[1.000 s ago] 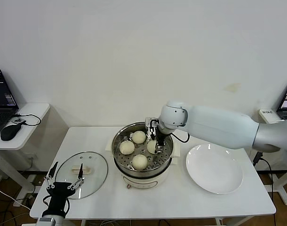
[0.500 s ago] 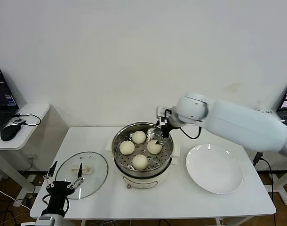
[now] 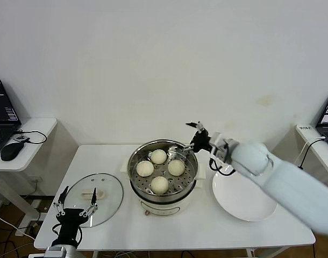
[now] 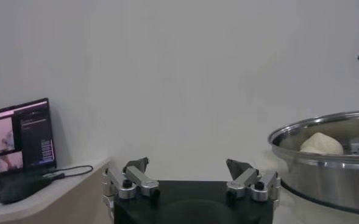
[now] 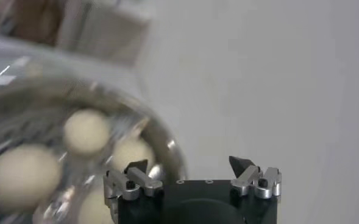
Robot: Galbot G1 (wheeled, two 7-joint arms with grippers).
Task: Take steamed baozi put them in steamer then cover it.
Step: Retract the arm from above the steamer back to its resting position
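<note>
The steamer point(image 3: 136, 180) stands mid-table with four steamed baozi on its perforated tray: one at the back point(image 3: 158, 156), one left point(image 3: 145, 168), one right point(image 3: 176, 167), one front point(image 3: 159, 184). My right gripper point(image 3: 194, 137) is open and empty, raised just off the steamer's back right rim; its wrist view shows the baozi point(image 5: 85, 131) below it. The cover point(image 3: 110, 189), clear glass with a cream handle point(image 3: 92, 194), lies flat at the table's left front. My left gripper point(image 3: 76, 203) is open, raised over the cover's near edge; its wrist view shows the steamer point(image 4: 325, 170).
A white plate point(image 3: 244, 201) lies right of the steamer, under my right arm. A side table with a laptop point(image 3: 2, 110) and a mouse point(image 3: 10, 151) stands at the far left. A wall is close behind the table.
My right gripper has let go of the right baozi, risen out of the steamer and drawn back to the right. The left arm has barely moved.
</note>
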